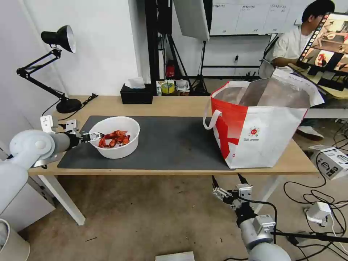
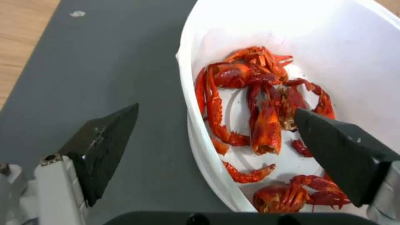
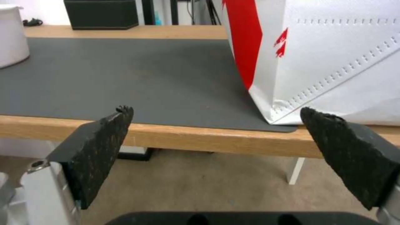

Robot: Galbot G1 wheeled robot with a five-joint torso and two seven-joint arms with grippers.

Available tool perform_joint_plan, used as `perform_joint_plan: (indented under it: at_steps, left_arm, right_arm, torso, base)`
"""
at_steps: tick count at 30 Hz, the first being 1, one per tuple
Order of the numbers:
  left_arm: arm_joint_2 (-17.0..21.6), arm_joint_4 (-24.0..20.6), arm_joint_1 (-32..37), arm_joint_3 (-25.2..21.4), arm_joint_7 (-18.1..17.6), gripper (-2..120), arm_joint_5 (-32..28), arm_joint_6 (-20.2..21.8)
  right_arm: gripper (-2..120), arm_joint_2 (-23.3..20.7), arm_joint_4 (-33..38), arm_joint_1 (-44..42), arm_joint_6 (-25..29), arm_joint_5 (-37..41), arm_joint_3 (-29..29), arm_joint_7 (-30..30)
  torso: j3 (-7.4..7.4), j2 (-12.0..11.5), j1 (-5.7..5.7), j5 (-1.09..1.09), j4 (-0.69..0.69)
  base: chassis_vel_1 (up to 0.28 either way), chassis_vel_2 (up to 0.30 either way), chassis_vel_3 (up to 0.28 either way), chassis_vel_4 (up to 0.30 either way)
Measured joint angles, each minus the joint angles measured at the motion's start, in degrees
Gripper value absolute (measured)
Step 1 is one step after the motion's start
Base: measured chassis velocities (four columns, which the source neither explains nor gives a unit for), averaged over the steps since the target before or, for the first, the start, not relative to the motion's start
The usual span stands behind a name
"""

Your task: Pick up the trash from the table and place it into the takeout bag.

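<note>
The white bowl (image 1: 115,137) of red-orange scraps (image 2: 258,115) is set on the grey mat's left end, well apart from the takeout bag (image 1: 261,123) at the tabletop's right. Its near rim is straddled by the left gripper (image 2: 217,137), fingers apart, one inside, one outside. The right gripper (image 3: 217,140) is held open below the tabletop edge, near the bag.

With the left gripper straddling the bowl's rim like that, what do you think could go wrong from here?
1. The left gripper has open jaws astride the bowl wall; a one-sided rim pinch might tip it, spilling the red scraps onto the mat.
2. The takeout bag stands tall across the table, so the bowl could catch its rim.
</note>
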Motion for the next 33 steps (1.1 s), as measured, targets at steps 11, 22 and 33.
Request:
perform_joint_plan:
  at_steps: [11,22,33]
  left_arm:
    - [-0.73,0.65,-1.67,2.16,-0.6,92,-0.2,0.08]
    - [-1.24,0.48,-1.76,3.16,-0.65,52,0.18,0.06]
    - [-0.88,0.05,-0.87,2.93,-0.57,13,0.38,-0.36]
  right_arm:
    - [100,0.0,0.0,0.0,0.0,0.0,0.0,0.0]
    - [100,0.0,0.0,0.0,0.0,0.0,0.0,0.0]
    - [100,0.0,0.0,0.0,0.0,0.0,0.0,0.0]
  torso:
    - [0.0,0.0,0.0,0.0,0.0]
    - [0.0,0.0,0.0,0.0,0.0]
    - [0.0,0.0,0.0,0.0,0.0]
  base:
    - [0.0,0.0,0.0,0.0]
    - [0.0,0.0,0.0,0.0]
    - [0.0,0.0,0.0,0.0]
